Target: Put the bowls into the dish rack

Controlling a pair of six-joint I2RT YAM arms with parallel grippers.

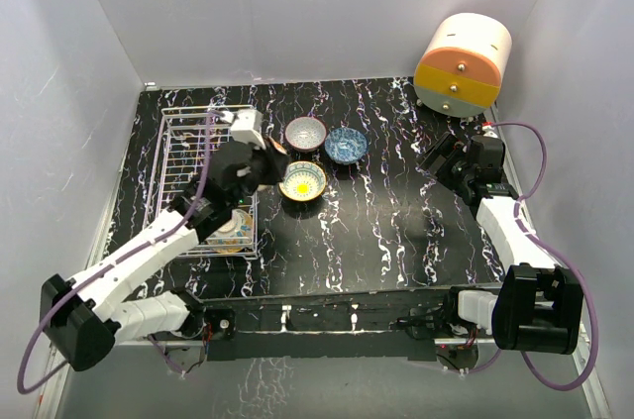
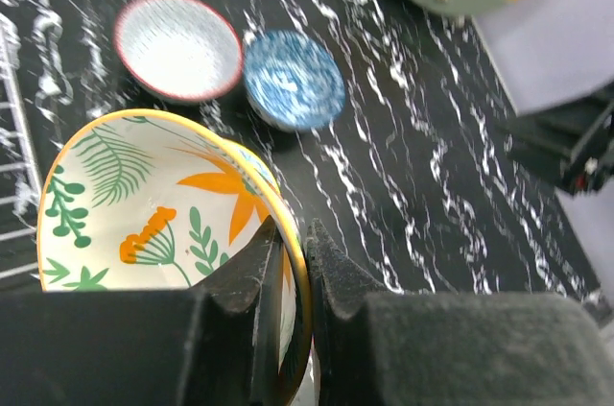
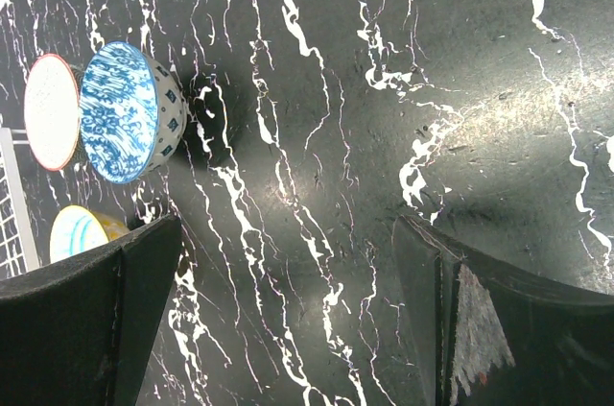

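Overhead view: my left gripper (image 2: 294, 238) sat at the right edge of the rack (image 1: 183, 142), in the upper left of the frame. Left wrist view: its fingers were nearly closed, pinching the yellow rim of the floral bowl (image 2: 144, 204), which stood tilted on edge, one finger inside the rim and one outside. Beyond it on the table (image 1: 396, 211) sat the red-rimmed bowl (image 2: 177, 46) and the blue bowl (image 2: 293, 80), touching side by side. The yellow-rimmed bowl (image 1: 303, 179) stood just below them, right of the rack. Another bowl (image 1: 235, 231) lay in the rack's lower right corner. My right gripper (image 3: 288, 228) hung at centre right with its fingers spread wide and nothing between them. The drum (image 1: 463, 64) stood at upper right.
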